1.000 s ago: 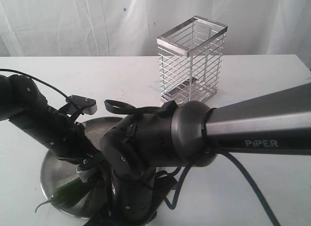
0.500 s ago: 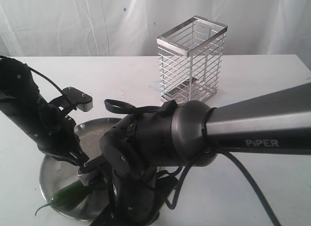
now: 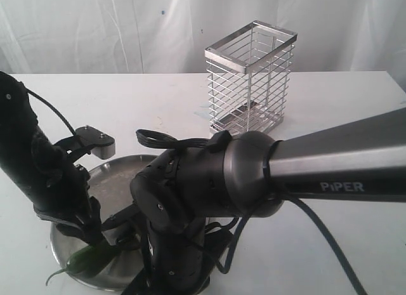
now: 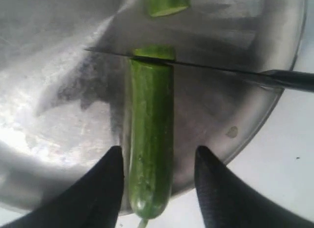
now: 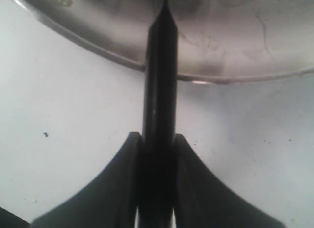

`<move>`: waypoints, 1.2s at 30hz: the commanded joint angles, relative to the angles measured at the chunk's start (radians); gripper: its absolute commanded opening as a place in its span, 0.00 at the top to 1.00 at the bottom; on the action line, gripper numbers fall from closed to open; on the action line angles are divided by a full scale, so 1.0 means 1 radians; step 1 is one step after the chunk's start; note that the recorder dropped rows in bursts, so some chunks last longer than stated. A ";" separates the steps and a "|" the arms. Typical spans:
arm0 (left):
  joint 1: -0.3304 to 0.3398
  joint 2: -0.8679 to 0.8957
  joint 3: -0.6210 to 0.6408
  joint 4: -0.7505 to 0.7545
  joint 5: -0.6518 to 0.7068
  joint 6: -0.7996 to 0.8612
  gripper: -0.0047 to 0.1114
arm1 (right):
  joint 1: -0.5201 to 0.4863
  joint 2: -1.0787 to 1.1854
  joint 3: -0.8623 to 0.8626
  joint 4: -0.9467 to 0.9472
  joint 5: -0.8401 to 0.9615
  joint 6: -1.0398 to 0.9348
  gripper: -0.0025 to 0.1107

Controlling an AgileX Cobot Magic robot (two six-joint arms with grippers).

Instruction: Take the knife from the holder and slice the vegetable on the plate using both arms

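A: Where is the vegetable (image 4: 149, 139) found?

B: It is laid flat on the plate (image 4: 54, 100), close to the rim. Its stem end is carried out past that rim, and its cut end is turned toward the plate's middle. A cut piece (image 4: 167, 2) is seen further in on the plate, apart from it.

A: And the knife (image 4: 216, 70)?

B: The blade is set crosswise on the vegetable just behind the cut end — a thin green sliver is seen beyond the edge. The handle is run outward across the plate's rim.

A: How is the knife held?

B: The handle is clamped between the fingers of the right gripper (image 5: 157, 138), which are pressed against both its sides just outside the plate's rim, over the white table (image 5: 59, 90).

A: What is to be said of the left gripper (image 4: 158, 150)?

B: Its fingers are spread apart and placed on either side of the vegetable, at the stem end by the plate's rim. A clear gap is seen at one finger. The other is set just beside the skin, and contact there cannot be told. Nothing is gripped.

A: And the holder (image 3: 250, 79)?

B: It is stood upright on the table, well apart from the plate, on its far side in the exterior view. Much of the plate is covered there by the right arm (image 3: 209, 193) — only part of the rim and a bare patch are visible.
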 commanded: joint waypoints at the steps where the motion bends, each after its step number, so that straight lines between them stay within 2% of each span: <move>1: -0.004 0.006 0.011 -0.116 0.011 0.093 0.50 | 0.000 -0.005 -0.006 0.000 0.014 -0.022 0.98; 18: -0.004 0.139 0.050 -0.118 -0.069 0.085 0.50 | 0.000 -0.005 -0.006 0.002 0.022 -0.038 0.98; 29: -0.004 0.143 0.037 -0.120 -0.102 0.055 0.50 | 0.000 -0.005 -0.050 -0.001 0.207 -0.114 0.98; 36: -0.004 0.143 0.037 -0.125 -0.106 0.048 0.50 | 0.000 -0.001 -0.050 -0.001 0.244 -0.121 0.98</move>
